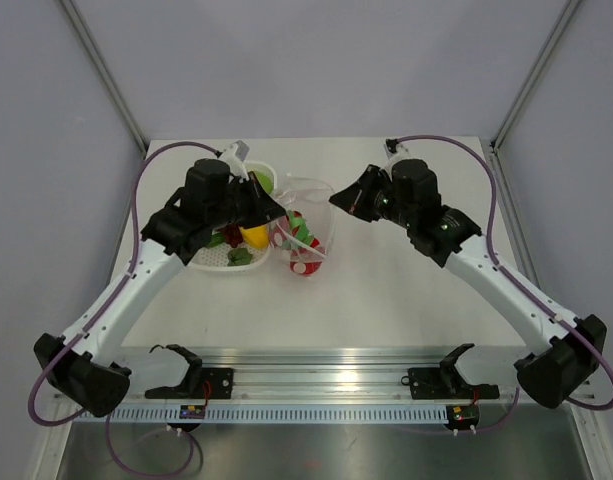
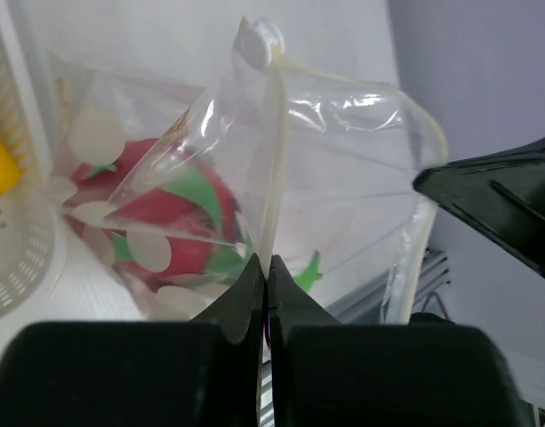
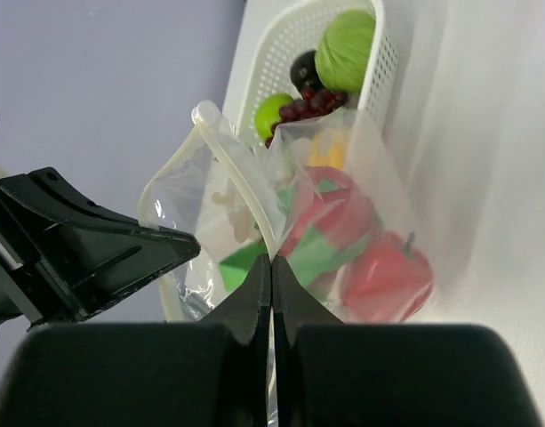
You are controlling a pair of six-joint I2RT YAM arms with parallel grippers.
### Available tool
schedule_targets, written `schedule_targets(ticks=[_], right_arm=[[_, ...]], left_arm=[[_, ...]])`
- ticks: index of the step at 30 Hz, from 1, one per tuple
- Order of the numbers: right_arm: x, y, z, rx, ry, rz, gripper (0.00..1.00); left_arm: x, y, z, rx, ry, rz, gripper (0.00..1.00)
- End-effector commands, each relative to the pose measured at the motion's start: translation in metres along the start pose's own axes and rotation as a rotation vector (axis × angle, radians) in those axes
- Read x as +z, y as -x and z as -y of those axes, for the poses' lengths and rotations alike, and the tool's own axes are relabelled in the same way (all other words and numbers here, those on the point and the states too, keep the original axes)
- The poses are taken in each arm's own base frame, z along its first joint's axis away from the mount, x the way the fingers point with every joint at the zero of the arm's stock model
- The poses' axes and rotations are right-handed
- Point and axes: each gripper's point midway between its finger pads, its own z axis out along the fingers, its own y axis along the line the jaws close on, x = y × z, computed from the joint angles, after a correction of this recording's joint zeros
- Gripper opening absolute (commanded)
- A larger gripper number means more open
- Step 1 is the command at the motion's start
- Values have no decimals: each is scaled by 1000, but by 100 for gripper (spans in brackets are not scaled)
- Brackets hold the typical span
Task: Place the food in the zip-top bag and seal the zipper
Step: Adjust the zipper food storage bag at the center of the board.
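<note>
On the desk, beside the white basket, the zip-top bag with red and green food is held up by its zipper, left pincer and right pincer both clamped on that strip, and the thin film could be pulled free by any uneven tug, spilling the load.

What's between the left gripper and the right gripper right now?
The zip-top bag, with red and green food inside; the left gripper and right gripper each pinch its mouth edge. The top view shows this.
</note>
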Motion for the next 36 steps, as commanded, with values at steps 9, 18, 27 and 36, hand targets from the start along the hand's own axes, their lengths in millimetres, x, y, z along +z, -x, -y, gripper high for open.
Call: schedule_targets(ticks=[9,18,27,36], right_arm=[[30,-22,75,-57,-265,-36,0],[1,7,46,-105,-205,57,0],[-15,4,54,-101,-193,107,0],[-6,-7,56,-76,-179,67,0]], left_arm=[[44,-29,-2,-47,-64,-143,0],[38,-10,13,23,-94,-117,0],[43,-11,9,62,-85,-130,0],[36,-6,13,172,-76,-174,77]])
